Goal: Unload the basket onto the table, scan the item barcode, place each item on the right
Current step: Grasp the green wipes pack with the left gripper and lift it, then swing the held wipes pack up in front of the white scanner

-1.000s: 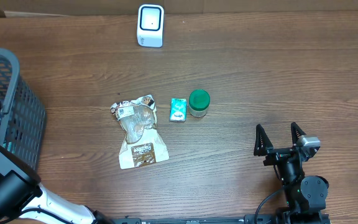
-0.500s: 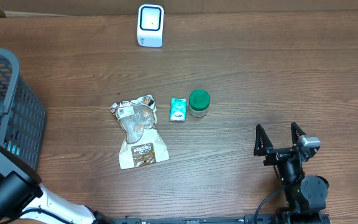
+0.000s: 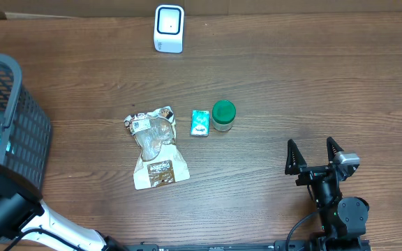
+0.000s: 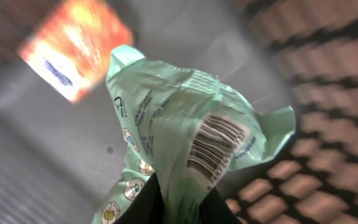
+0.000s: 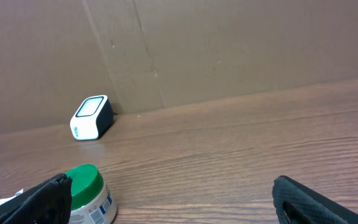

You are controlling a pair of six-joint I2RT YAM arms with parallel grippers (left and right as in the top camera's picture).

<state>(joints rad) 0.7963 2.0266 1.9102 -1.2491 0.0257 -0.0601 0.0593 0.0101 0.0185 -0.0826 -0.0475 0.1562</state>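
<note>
Green plastic of a crumpled pouch (image 4: 185,124) fills the left wrist view with its barcode (image 4: 216,149) turned to the camera. The left hand (image 4: 179,202) is clenched on the lower end of this pouch, inside the grey basket (image 3: 26,132) at the left edge of the table (image 3: 292,84), and a blurred orange packet (image 4: 73,50) lies on the basket floor behind. The right hand (image 3: 310,142) rests at the near right of the table, fingers spread wide with nothing between them, while the white scanner (image 3: 169,28) stands at the far edge, well apart from a snack bag (image 3: 155,146), a small green box (image 3: 200,123) and a jar (image 3: 223,115) with green lid in the middle.
</note>
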